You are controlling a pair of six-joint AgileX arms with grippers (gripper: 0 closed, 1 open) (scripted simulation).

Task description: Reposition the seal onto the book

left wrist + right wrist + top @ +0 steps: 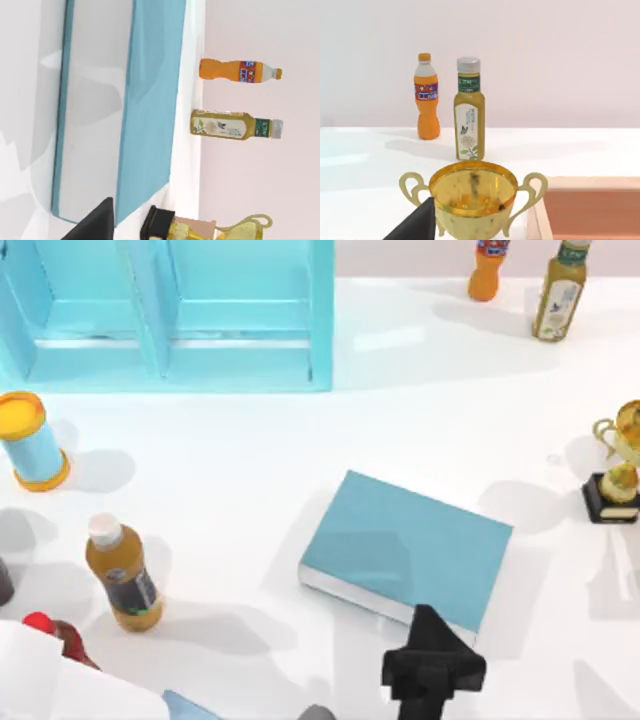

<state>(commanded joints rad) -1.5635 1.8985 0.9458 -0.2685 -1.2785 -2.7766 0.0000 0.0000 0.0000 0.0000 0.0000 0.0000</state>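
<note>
Left to right, top view:
- Big turquoise open shelf unit (165, 315) at the far left of the white table (250, 470).
- Pale blue cylinder can with a yellow lid (33, 440) at the left edge. Nearer the camera stands an amber juice bottle with a white cap (125, 575), then a dark red bottle with a red cap (55, 632) in the near-left corner.
- Thick closed book with a teal-blue cover (405, 550) lies flat right of centre. It is turned at an angle, white page edges facing the near side, nothing on the cover.
- Black angular shape (432, 665) overlaps the book's near edge close to its right corner. Probably an end effector seen from above; can't tell which arm's, or whether it carries anything.
- Orange soda bottle (487, 265) and yellow-green tea bottle with a grey cap (560, 290) stand upright at the far right, just beside each other.
- Gold two-handled trophy cup on a black base (615, 465) at the right edge, well apart from the book.

Left end effector (95, 225): a black wedge beside the book's corner. Can't tell if it's wide or narrow.
Right end effector (415, 225): a black wedge just in front of the trophy, facing both bottles. Can't tell here either.
</note>
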